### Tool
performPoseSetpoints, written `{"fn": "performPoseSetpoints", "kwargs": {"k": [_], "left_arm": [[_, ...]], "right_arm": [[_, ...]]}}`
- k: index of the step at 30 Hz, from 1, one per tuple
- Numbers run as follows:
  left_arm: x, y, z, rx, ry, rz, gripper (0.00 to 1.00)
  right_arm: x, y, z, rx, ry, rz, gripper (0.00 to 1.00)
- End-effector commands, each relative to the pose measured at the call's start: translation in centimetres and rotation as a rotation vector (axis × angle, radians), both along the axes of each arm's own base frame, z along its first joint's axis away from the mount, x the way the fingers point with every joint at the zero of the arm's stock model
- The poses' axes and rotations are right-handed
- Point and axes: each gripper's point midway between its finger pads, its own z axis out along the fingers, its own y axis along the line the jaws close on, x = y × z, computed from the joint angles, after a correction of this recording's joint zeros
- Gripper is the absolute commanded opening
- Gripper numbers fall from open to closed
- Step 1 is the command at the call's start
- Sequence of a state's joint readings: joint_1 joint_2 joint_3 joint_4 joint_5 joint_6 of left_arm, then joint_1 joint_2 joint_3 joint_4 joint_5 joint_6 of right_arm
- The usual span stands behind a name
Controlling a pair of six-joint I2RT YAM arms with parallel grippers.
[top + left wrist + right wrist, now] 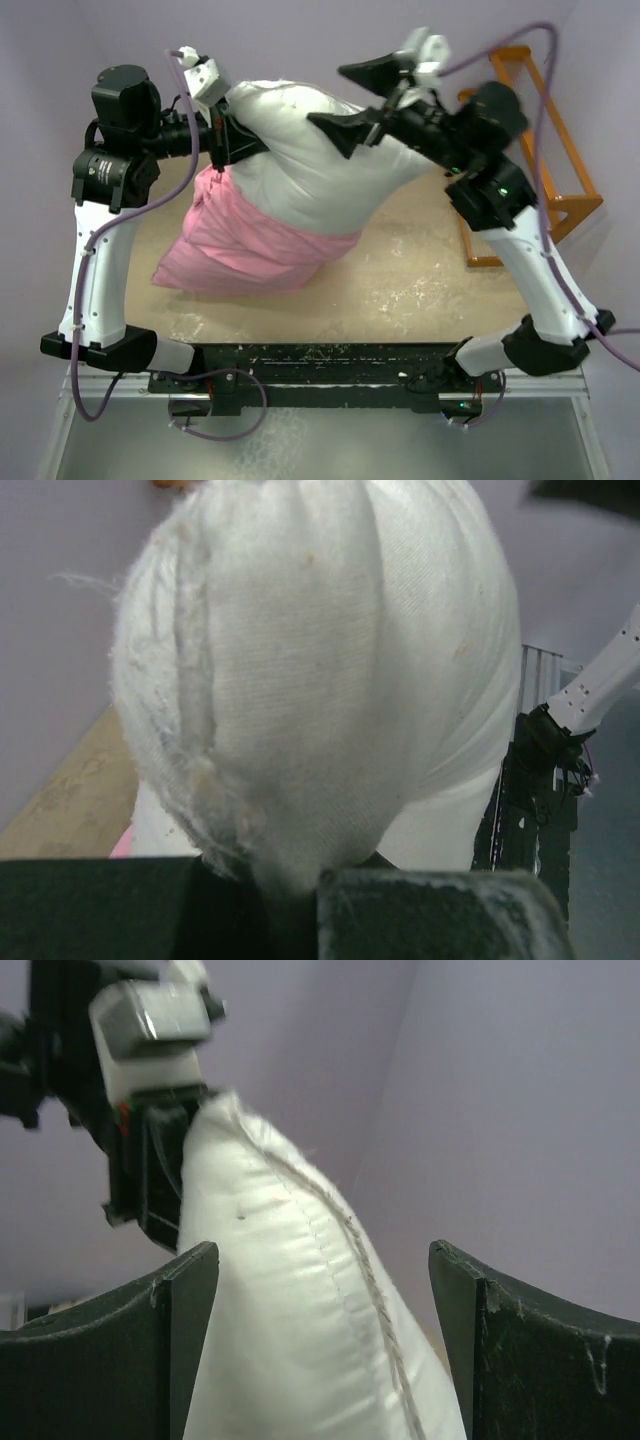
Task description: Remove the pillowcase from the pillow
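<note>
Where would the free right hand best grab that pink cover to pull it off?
At the bunched open edge of the pillowcase, coming from the right. The left hand holds the pillow up by its top, so the cover hangs below and would likely slide downward. The right hand is open.

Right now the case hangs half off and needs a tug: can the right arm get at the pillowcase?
Probably yes: the right tool is open and empty, and the pillowcase lies uncovered, low on the pillow.

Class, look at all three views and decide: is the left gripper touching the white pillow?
Touching. The left wrist view shows the left gripper pinching a bunched corner of the pillow between its fingers, with no gap.
</note>
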State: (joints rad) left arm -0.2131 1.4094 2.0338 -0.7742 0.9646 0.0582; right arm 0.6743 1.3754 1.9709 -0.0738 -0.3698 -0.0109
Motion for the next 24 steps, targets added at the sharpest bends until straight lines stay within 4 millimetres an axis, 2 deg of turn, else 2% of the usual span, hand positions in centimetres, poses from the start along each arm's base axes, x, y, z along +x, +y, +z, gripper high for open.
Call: {"fn": "performPoseSetpoints", "kwargs": {"k": [1,5,10,12,14,15,16,17,18,19,20,21,24], "left_arm": [[-0.4,-0.4,-1.2,0.065,-0.034,-0.021,0.0],[-0.8,-0.2,-1.6,0.089,-0.051,-0.028,0.0],[-0.4,0.2,-1.4,0.103,-0.079,0.008,0.0],[-0.2,0.2,-1.3,0.103,-0.089,0.019,0.0],[-0.2,0.3,-1.0,0.101,-0.101,0.029,0.03],[-0.2,0.4,-0.9,0.102,-0.104,0.033,0.24],[-0.3,0.5,-0.9,0.107,-0.106,0.039,0.45],[-0.5,0.7,-0.9,0.114,-0.11,0.046,0.69],[-0.7,1.0,-1.0,0.125,-0.113,0.056,0.88],[-0.7,1.4,-1.2,0.146,-0.12,0.075,0.99],[-0.8,1.9,-1.9,0.176,-0.113,0.095,0.99],[-1.0,2.5,-3.0,0.224,-0.104,0.108,0.99],[-0.6,5.8,-6.9,0.372,-0.075,0.16,0.99]], "right_arm": [[1.8,3.4,-6.6,-0.238,0.091,0.031,0.87],[2.2,3.8,-10.3,-0.364,0.137,0.038,0.88],[-0.1,5.1,-14.6,-0.479,0.221,0.211,0.86],[0.1,5.4,-15.4,-0.494,0.246,0.222,0.79],[0.7,5.5,-15.4,-0.472,0.267,0.197,0.62],[1.6,5.5,-14.3,-0.421,0.261,0.15,0.4],[2.9,4.9,-13.1,-0.367,0.265,0.083,0.26],[4.2,3.9,-12.2,-0.312,0.285,0.009,0.03],[5.4,2.6,-10.6,-0.219,0.298,-0.044,0.0],[6.2,1.2,-9.0,-0.121,0.317,-0.057,0.0],[6.7,-0.5,-6.5,-0.01,0.276,-0.058,0.0],[6.9,-2.1,-5.1,0.056,0.253,-0.08,0.0],[5.6,-4.1,-2.5,0.105,0.137,-0.098,0.0]]}}
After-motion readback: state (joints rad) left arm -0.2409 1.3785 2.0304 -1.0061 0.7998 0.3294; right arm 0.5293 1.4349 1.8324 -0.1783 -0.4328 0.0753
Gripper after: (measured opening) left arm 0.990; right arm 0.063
